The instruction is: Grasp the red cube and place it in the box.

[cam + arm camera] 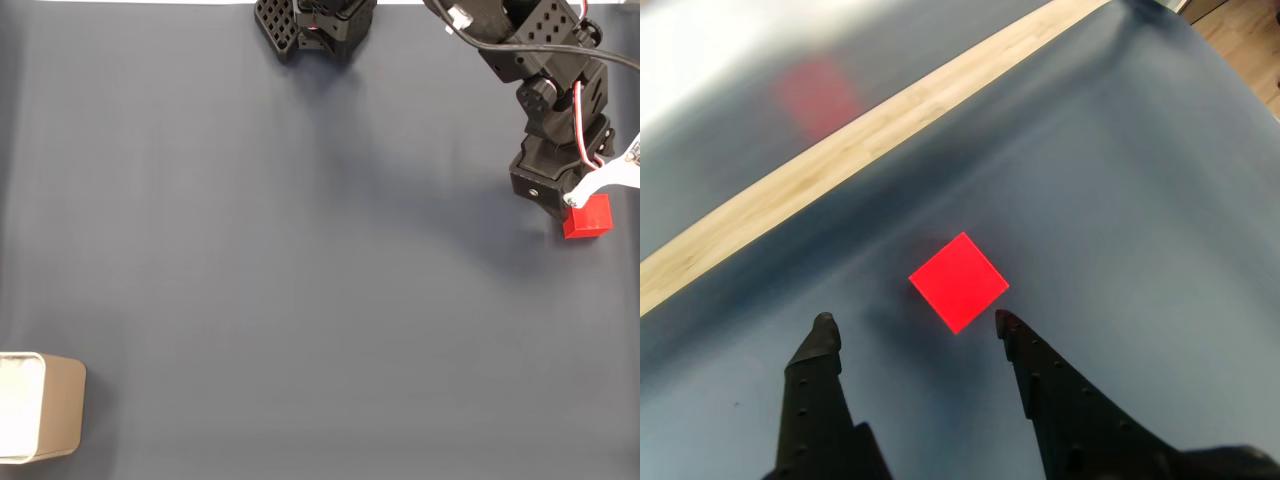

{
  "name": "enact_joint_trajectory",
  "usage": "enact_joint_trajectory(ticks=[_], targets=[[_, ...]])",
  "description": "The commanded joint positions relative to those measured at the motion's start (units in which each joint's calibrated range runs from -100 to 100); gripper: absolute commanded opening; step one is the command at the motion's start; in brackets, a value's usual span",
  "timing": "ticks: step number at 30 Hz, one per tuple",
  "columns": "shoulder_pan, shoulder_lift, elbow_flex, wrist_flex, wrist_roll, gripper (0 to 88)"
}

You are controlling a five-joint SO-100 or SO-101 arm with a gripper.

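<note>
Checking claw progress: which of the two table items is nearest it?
The red cube, right at the open claw; the box sits far off at the fixed view's lower left.

The box (40, 407) is cut off by the fixed view's left edge at the tabletop's bottom-left corner. A blurred red smudge (818, 92) sits upper left in the wrist view.

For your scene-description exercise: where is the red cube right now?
In the fixed view the red cube sits on the dark mat at far right, just below the open end effector, far from the box.
</note>
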Motion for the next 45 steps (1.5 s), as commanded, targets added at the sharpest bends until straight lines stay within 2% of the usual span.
enact_joint_trajectory(ticks=[1, 29, 45], targets=[[0.54, -0.14, -0.97, -1.76, -0.49, 37.0], [0.96, 7.14, -6.17, -8.48, -0.15, 36.9], [-0.53, 7.66, -9.18, -8.4, -0.15, 37.0]])
